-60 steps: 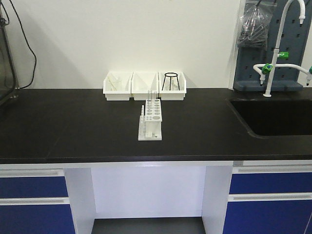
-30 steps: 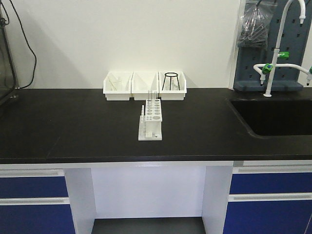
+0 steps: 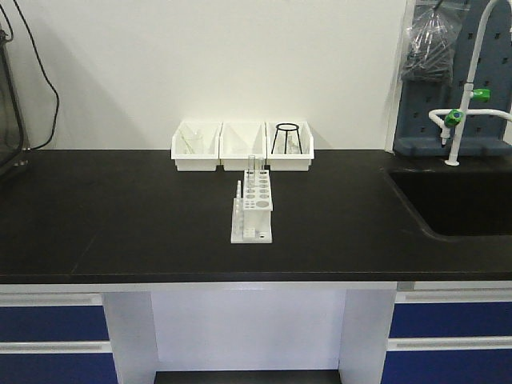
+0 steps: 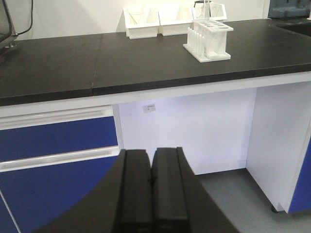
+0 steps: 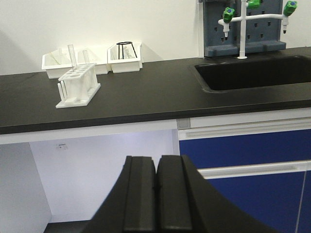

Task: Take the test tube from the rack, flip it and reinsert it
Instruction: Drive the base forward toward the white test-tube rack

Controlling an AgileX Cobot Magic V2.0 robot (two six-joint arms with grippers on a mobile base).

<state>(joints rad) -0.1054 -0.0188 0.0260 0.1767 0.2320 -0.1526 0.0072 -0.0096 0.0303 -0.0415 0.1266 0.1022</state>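
Observation:
The white rack (image 3: 253,210) stands on the middle of the black counter (image 3: 120,216), in front of the bins. Two slim clear test tubes stand upright at its far end; both show in the front view and in the right wrist view (image 5: 72,54). The rack also shows in the left wrist view (image 4: 209,41) and the right wrist view (image 5: 77,86). My left gripper (image 4: 151,162) is shut and empty, low in front of the bench. My right gripper (image 5: 156,170) is shut and empty, just above counter height. Neither gripper shows in the front view.
Three white bins (image 3: 242,146) stand in a row behind the rack; the right one holds a black ring stand (image 3: 288,136). A sink (image 3: 464,204) with a white faucet (image 3: 464,104) is at the right. Blue drawers (image 3: 48,320) are under the counter.
The front view has shifted: the bench, rack and bins now appear slightly larger and lower in the frame. Nothing on the counter has moved relative to the counter.

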